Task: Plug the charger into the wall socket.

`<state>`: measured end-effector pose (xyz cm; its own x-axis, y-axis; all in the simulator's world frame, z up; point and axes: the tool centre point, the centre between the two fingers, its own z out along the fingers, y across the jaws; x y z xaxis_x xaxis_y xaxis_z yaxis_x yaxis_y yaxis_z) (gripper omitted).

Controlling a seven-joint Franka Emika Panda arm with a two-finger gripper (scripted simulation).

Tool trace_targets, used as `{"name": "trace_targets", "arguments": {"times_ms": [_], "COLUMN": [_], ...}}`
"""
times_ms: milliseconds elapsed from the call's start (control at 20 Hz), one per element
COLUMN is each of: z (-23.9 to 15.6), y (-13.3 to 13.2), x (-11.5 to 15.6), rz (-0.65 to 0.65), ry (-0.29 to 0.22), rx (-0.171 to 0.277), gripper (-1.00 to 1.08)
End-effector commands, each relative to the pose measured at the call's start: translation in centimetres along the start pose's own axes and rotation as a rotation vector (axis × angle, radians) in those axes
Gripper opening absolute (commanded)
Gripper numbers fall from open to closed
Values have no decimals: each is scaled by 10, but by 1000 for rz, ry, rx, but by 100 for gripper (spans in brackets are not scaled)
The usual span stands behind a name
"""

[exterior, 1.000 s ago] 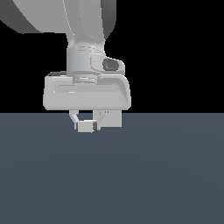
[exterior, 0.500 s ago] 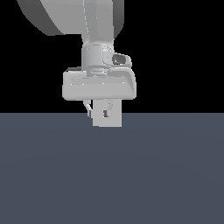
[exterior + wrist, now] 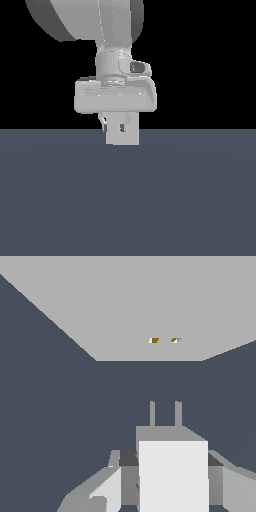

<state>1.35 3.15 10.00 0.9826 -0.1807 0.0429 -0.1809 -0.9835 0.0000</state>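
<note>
The pincer (image 3: 165, 481) pinches the charger (image 3: 172, 471) above the dark surface (image 3: 128, 200), its two prongs aimed at the wall socket (image 3: 150, 306) just ahead, near the surface's far edge.

Light-grey charger (image 3: 172, 471) points two prongs toward, yet apart from, the flat wall socket (image 3: 150, 306); holes yellowish.
</note>
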Motion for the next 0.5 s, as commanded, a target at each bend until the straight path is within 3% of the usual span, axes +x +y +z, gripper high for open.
{"name": "trace_targets", "arguments": {"times_ms": [0, 450], "z": [0, 1], "y": [0, 0], "x": [1, 20], "rz": [0, 0], "ry": [0, 0], "rx": [0, 0], "gripper": [-100, -100]}}
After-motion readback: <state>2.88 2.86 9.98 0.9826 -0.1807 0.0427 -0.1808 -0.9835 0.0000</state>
